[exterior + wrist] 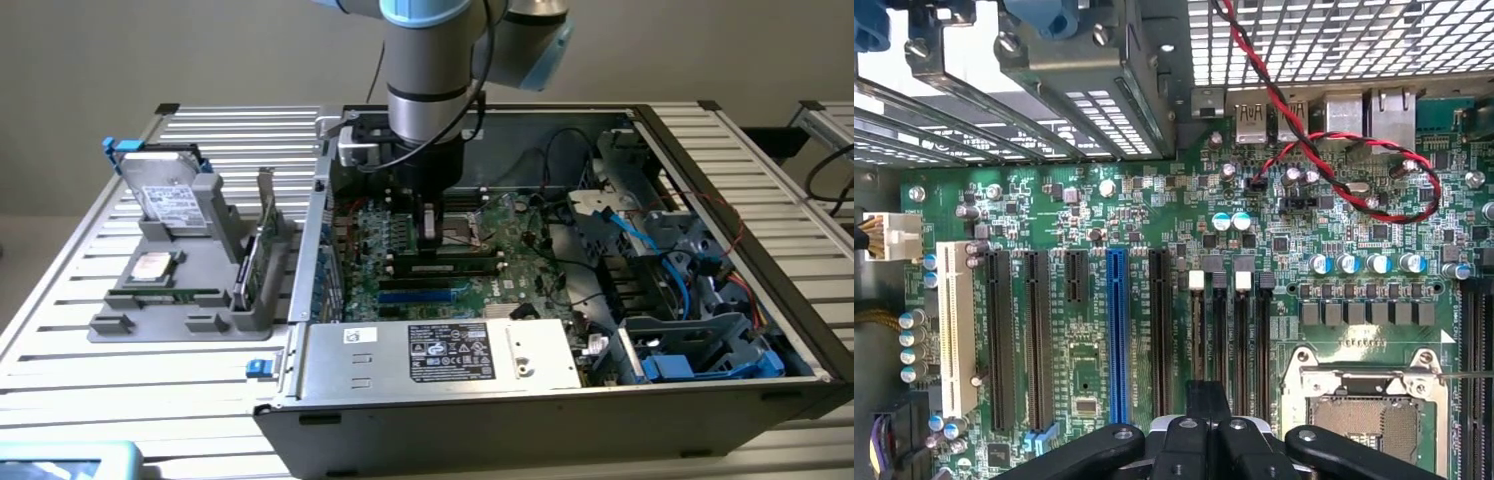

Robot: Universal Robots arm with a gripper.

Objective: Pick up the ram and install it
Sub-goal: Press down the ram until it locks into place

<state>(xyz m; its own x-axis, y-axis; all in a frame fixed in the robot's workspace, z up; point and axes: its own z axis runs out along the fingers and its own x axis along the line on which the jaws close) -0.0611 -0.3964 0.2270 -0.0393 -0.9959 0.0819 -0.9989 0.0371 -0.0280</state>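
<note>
Ram (pixel 167 297) seems to stand on edge in the grey holder (pixel 134 325), left of the open case (pixel 747 210), well apart from the gripper (pixel 430 240), whose jaws, pressed together and seemingly empty over the motherboard slots (pixel 1239 340), risk snagging the red-black cable (pixel 1334 140) or knocking the stick.

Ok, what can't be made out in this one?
1. Exterior view: the tips of the end effector are dark against the motherboard, so whether they touch the slots cannot be told.
2. Wrist view: the near ends of the memory slots are covered by the end effector.
3. Exterior view: the ram in the grey tray is too small to show its chips or label.
</note>
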